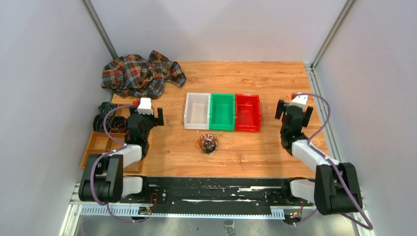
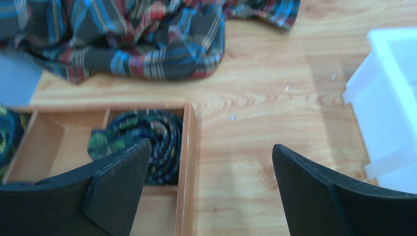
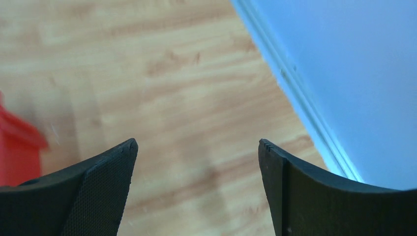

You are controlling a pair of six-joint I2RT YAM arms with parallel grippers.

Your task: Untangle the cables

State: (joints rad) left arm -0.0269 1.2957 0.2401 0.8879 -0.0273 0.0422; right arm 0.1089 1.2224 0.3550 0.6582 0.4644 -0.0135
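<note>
the cables [image 1: 208, 143] lie as one tangled clump on the bench [image 1: 255, 147], just in front of the green bin [image 1: 222, 112], between the two arms; no wire looks pulled out, so i judge the untangling is not yet begun and all of it is left; the left gripper [image 2: 209, 157] is released and empty, above the tray [image 2: 188, 162]; the right gripper [image 3: 196, 147] is spread wide, empty, near the right wall; both are well apart from the clump.

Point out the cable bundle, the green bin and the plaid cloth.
cable bundle [image 1: 208, 143]: top view, middle of the tangle.
green bin [image 1: 222, 111]: top view, bare floor.
plaid cloth [image 1: 140, 74]: top view, middle of the heap.
</note>
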